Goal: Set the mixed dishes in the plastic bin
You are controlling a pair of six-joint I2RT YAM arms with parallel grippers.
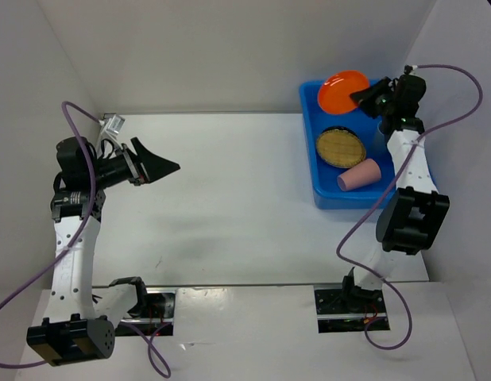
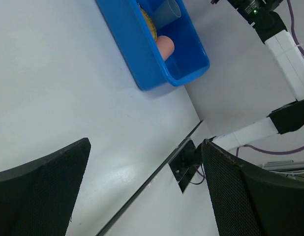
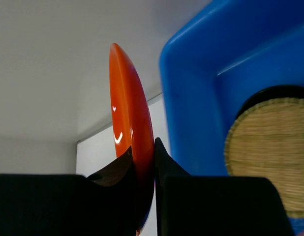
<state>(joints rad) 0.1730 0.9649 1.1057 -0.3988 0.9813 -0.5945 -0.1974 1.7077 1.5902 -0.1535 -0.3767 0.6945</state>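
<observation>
The blue plastic bin (image 1: 312,159) stands at the far right of the table. In it lie a tan woven plate (image 1: 340,148) on a black plate and a pink cup (image 1: 359,175) on its side. A blue cup (image 2: 167,11) shows in the left wrist view. My right gripper (image 1: 365,98) is shut on the rim of the orange plate (image 1: 342,90) and holds it over the bin's far end; the plate stands on edge in the right wrist view (image 3: 130,118). My left gripper (image 1: 160,167) is open and empty above the table's left side. The lime green plate is out of view.
White walls close in the table at the back and both sides. The right arm (image 1: 411,171) rises beside the bin's right edge. A seam (image 1: 245,286) runs across the near table by the arm bases.
</observation>
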